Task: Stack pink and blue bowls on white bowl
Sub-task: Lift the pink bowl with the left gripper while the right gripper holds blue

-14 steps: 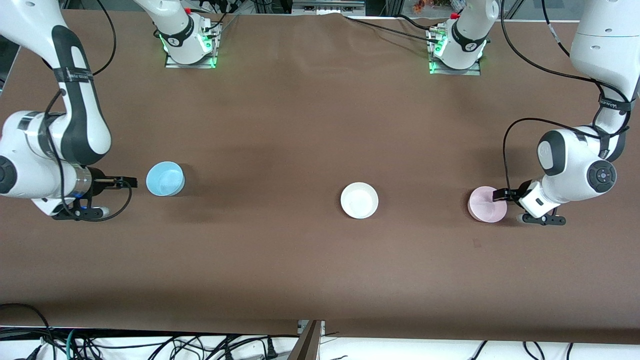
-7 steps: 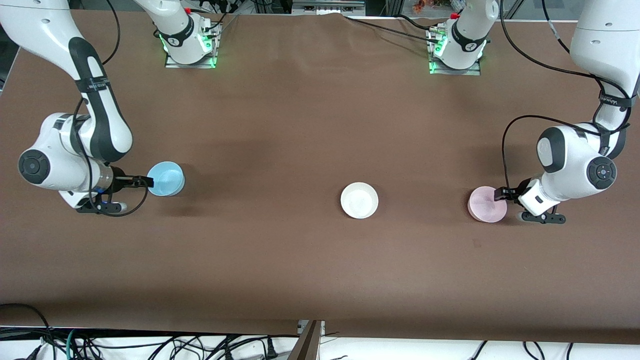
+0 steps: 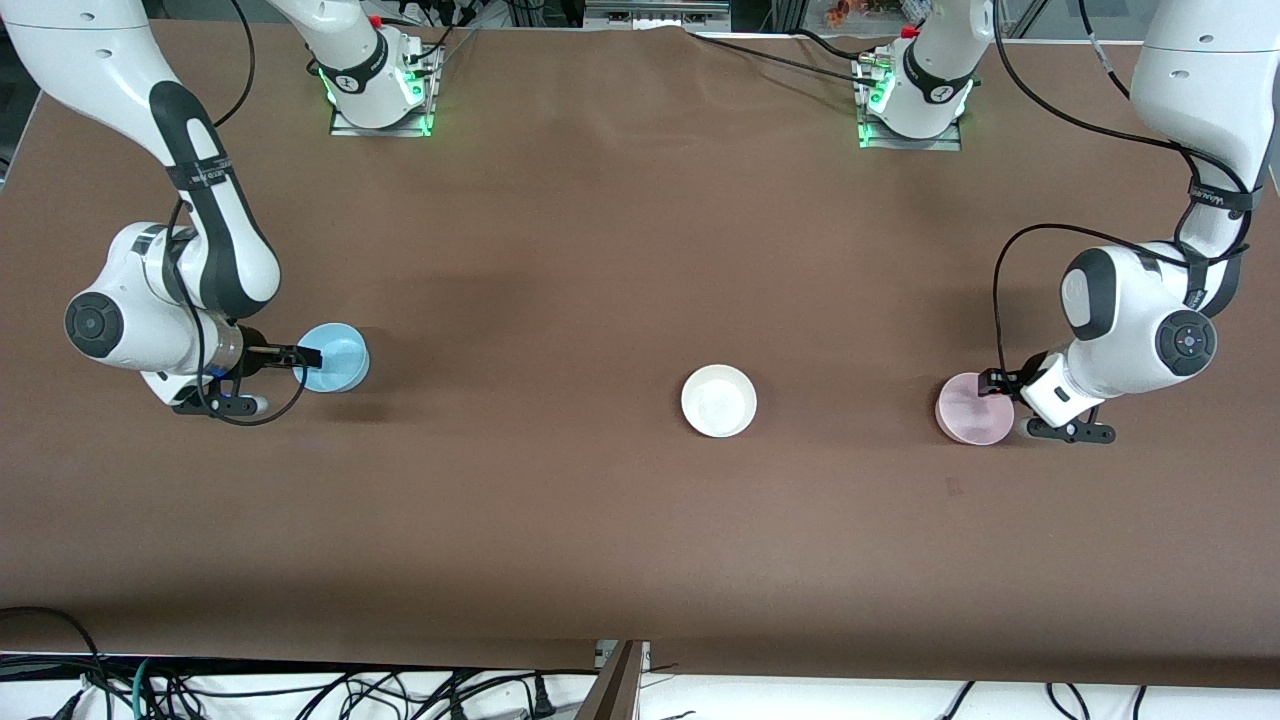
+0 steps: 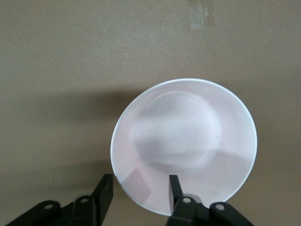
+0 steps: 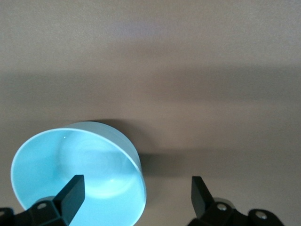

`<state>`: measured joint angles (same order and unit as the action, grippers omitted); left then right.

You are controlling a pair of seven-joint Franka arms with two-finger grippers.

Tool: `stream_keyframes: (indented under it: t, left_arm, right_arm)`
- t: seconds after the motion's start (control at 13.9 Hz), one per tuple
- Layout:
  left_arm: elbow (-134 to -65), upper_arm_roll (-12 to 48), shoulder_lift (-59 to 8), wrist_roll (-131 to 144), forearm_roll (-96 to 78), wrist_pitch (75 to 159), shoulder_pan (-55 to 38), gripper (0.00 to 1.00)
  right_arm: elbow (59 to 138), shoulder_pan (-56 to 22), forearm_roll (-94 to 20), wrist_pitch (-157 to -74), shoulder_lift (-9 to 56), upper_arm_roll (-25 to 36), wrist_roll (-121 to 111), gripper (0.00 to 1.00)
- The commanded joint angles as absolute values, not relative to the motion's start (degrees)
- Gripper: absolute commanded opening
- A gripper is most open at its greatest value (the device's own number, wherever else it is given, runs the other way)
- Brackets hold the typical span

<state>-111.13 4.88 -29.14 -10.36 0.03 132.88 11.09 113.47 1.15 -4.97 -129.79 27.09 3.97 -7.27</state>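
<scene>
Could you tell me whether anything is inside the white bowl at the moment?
The white bowl holds nothing: its bare inside shows fully in the front view. What lies under it on the table is covered.

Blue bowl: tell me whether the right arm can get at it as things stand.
Probably yes. The right pincer is open at the blue bowl, one finger over its inside, the other outside the wall. Nothing stands between them.

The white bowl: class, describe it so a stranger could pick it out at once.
On the brown table, three small bowls sit in a row. The white bowl is the middle one, between the blue bowl and pink bowl. No arm is near it.
</scene>
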Motion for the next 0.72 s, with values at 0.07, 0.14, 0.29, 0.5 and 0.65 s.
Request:
stream_keyframes:
  t: [0.07, 0.14, 0.29, 0.5, 0.65]
  left_arm:
    - [-112.9, 4.7, -27.7, -10.1, 1.0, 133.1, 10.9, 0.50]
    - [-112.9, 4.7, -27.7, -10.0, 2.4, 133.1, 11.0, 0.48]
    - [-112.9, 4.7, -27.9, -10.0, 3.0, 133.2, 11.0, 0.45]
    - [-112.9, 4.7, -28.3, -10.1, 3.0, 133.6, 11.0, 0.40]
    - [-112.9, 4.7, -28.4, -10.1, 3.0, 133.8, 11.2, 0.29]
  right_arm:
    - [116.5, 2.2, -6.2, -132.5, 26.0, 3.3, -8.9, 1.00]
    - [116.9, 2.2, -7.2, -132.5, 26.0, 3.3, -9.0, 1.00]
    - [117.5, 2.3, -10.2, -132.5, 26.0, 3.4, -10.4, 1.00]
    - [117.5, 3.0, -12.6, -132.6, 26.8, 3.4, -12.8, 0.80]
    - [117.4, 3.0, -12.8, -132.5, 26.8, 3.4, -12.8, 0.54]
